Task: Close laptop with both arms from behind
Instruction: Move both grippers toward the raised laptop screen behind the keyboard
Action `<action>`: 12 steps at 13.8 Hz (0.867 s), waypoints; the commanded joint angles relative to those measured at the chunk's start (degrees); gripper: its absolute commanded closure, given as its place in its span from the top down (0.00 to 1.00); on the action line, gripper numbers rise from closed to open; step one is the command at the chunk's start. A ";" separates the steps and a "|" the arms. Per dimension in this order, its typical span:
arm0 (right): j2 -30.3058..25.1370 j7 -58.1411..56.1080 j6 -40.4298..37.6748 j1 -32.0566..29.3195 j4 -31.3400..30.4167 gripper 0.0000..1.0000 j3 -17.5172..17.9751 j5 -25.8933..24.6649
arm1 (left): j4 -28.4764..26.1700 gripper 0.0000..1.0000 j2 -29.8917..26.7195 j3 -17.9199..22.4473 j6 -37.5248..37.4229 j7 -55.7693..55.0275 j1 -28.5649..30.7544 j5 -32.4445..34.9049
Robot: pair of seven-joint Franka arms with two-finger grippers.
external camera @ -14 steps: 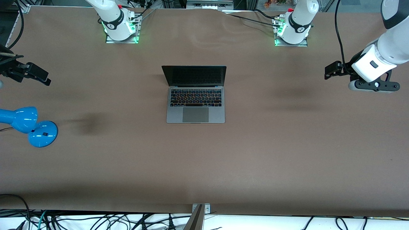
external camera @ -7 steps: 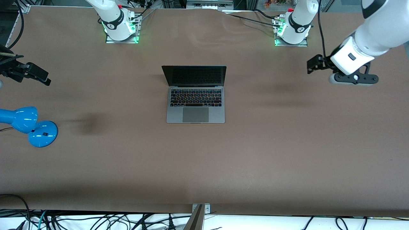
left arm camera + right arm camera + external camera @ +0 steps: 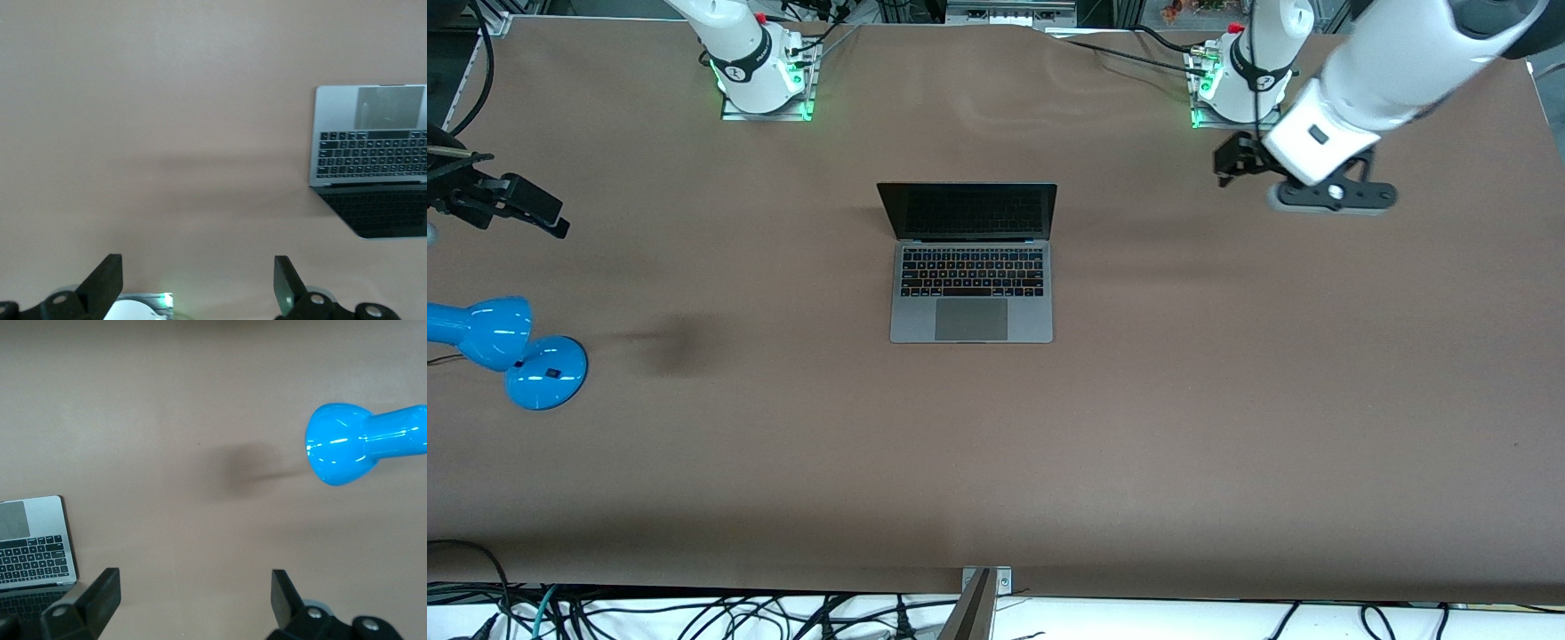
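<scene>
The space-grey laptop [image 3: 971,267] stands open in the middle of the table, its dark screen upright and its keyboard toward the front camera. It also shows in the left wrist view [image 3: 370,153] and partly in the right wrist view [image 3: 33,543]. My left gripper [image 3: 1230,163] is open and empty in the air, over the table close to the left arm's base [image 3: 1240,84], well apart from the laptop. Its fingers [image 3: 107,283] are spread wide. My right gripper [image 3: 541,216] is open and empty over the right arm's end of the table and waits there.
A blue desk lamp [image 3: 511,351] stands at the right arm's end of the table, nearer to the front camera than the right gripper; it also shows in the right wrist view [image 3: 360,450]. The right arm's base [image 3: 760,76] stands at the table's edge.
My left gripper has moved from the left arm's end of the table toward the laptop and its own base. The right arm and the laptop have not moved.
</scene>
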 commanded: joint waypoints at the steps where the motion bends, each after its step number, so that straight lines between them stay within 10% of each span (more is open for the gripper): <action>1: -0.82 -0.39 -0.27 -0.62 -0.80 1.00 0.78 -0.43 | 0.14 1.00 -0.24 -2.89 -0.07 -4.61 0.26 -1.86; 12: 0.77 0.31 -16.61 12.81 -2.81 1.00 2.01 0.18 | 0.23 1.00 7.40 -19.24 9.76 -29.57 -1.84 -1.86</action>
